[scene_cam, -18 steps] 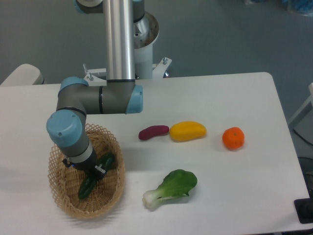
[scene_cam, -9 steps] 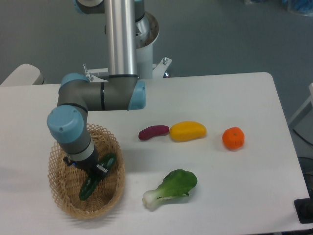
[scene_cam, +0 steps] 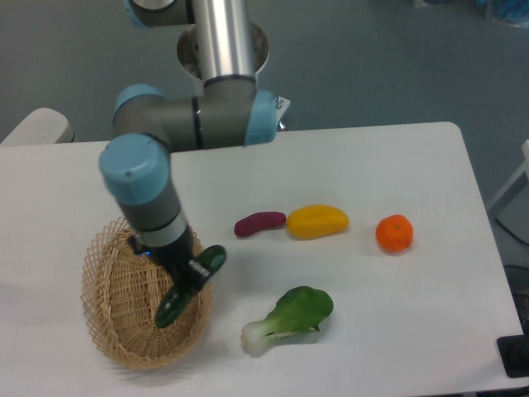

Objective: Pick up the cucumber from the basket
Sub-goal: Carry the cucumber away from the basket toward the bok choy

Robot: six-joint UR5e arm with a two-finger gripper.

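The dark green cucumber (scene_cam: 178, 303) is held in my gripper (scene_cam: 190, 279), which is shut on its middle. It hangs tilted, above the right rim of the tan wicker basket (scene_cam: 116, 306), lifted clear of the basket floor. Its upper end (scene_cam: 213, 257) sticks out past the basket's right edge. The gripper's fingers are mostly hidden behind the cucumber and the arm's wrist.
A bok choy (scene_cam: 289, 318) lies just right of the basket. A purple sweet potato (scene_cam: 259, 223), a yellow mango (scene_cam: 317, 221) and an orange (scene_cam: 394, 233) lie in a row further back right. The arm's elbow (scene_cam: 198, 124) hangs over the table's left half.
The gripper has risen and moved right with the cucumber, lifting it from the basket floor to above the basket's right rim. The arm's elbow swung right too.
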